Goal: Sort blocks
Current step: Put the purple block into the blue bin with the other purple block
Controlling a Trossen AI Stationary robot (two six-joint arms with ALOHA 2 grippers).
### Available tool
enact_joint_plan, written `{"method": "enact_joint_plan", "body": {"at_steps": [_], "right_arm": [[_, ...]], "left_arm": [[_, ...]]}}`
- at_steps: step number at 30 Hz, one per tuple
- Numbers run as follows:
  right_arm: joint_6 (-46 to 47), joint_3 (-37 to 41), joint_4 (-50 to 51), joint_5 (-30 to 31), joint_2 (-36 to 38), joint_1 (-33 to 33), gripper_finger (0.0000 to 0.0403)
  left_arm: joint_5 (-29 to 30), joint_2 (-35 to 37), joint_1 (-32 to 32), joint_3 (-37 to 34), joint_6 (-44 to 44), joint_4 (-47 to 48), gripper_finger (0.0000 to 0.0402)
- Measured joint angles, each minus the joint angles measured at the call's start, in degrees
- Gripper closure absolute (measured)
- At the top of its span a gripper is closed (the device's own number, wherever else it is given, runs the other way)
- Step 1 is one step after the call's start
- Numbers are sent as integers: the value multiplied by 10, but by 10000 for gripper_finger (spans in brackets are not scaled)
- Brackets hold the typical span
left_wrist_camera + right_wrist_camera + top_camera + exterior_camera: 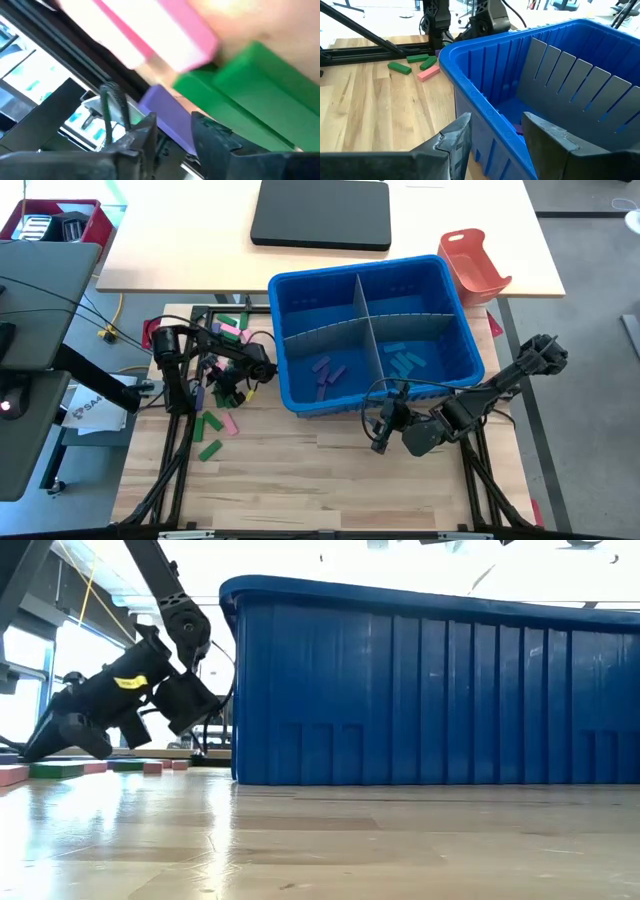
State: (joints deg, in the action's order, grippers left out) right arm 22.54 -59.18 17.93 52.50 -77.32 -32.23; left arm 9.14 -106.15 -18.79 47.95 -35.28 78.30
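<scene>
Loose blocks in green, pink and purple lie on the wooden table left of the blue bin [352, 272]. My left gripper [224, 388] slants down among them and is closing on a purple block [172, 122]. Just beyond that block lie a pink block [165, 30] and a green block [250, 95]. Purple blocks [328, 372] lie in the bin's near-left compartment and blue blocks [405, 360] in its near-right one. My right gripper [492, 135] hangs open and empty above the table at the bin's near wall. My left gripper is closing on the purple block's near end [175, 131] with its two fingers, which come slanting down and lie along its two long sides. The block points away from the fingers toward the pink block. Whether it is clear of the table I cannot tell.
More blocks lie near the table's left front: green ones [210, 450] and a pink one [231, 425]. Grey slotted dividers [365, 330] split the bin into compartments. An orange-red tray [475, 260] and a black flat case [320, 215] sit on the far table. Bare wood lies in front of the bin.
</scene>
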Motion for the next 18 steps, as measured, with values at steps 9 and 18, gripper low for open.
{"method": "enact_joint_plan", "body": {"at_steps": [9, 18], "right_arm": [[6, 0, 0, 0, 0, 0, 234], [6, 0, 0, 0, 0, 0, 234]], "left_arm": [[46, 0, -64, -4, 54, 2, 397], [64, -18, -101, -37, 83, 9, 401]]}}
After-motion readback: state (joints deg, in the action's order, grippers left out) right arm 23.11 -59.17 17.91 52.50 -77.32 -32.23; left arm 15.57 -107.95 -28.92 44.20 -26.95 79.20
